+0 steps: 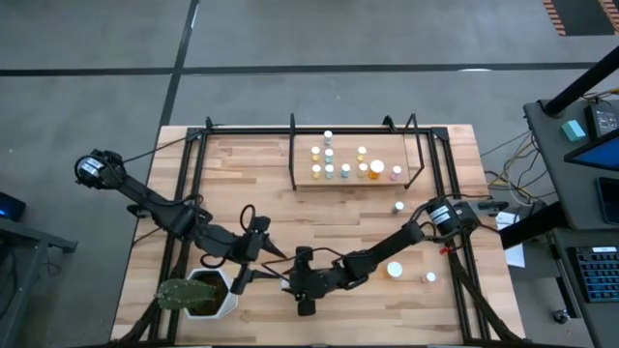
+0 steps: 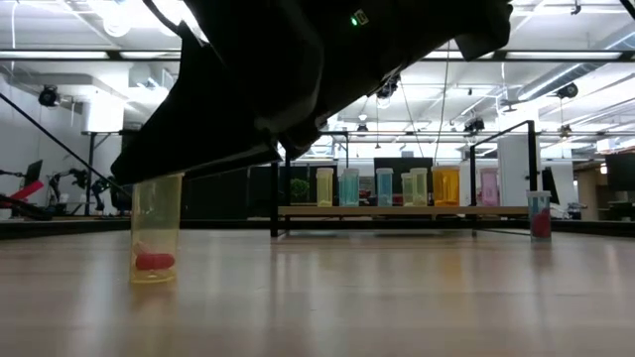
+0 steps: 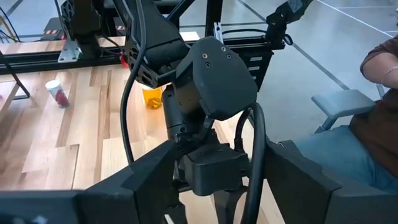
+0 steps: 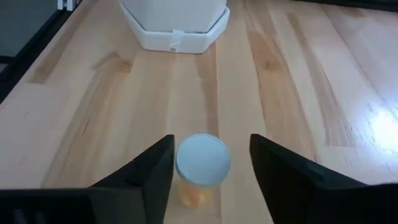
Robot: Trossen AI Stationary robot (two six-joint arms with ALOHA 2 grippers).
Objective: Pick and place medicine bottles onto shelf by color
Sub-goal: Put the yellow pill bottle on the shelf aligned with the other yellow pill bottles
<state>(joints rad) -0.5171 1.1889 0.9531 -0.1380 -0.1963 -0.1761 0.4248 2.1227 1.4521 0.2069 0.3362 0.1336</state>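
A small medicine bottle (image 4: pixel 200 169) with a pale cap and a yellow-orange body stands upright on the tabletop near the front middle. In the low view the same bottle (image 2: pixel 156 230) shows under my dark right arm. My right gripper (image 4: pixel 208 168) is open, one finger on each side of the cap, and I see a gap on both sides. My left gripper (image 1: pixel 259 259) hangs open above the table just left of it, holding nothing. The shelf (image 1: pixel 353 179), a light-wood board at the far middle, carries several bottles (image 2: pixel 382 186) standing in rows.
A white hexagonal plant pot (image 4: pixel 177 22) stands just beyond the bottle, at the front left (image 1: pixel 208 295). Three loose bottles (image 1: pixel 398 206) (image 1: pixel 395 271) (image 1: pixel 430 278) stand on the right half of the table. Black frame bars (image 1: pixel 189 193) run along the table's sides. A seated person (image 3: pixel 379 106) is beside the table.
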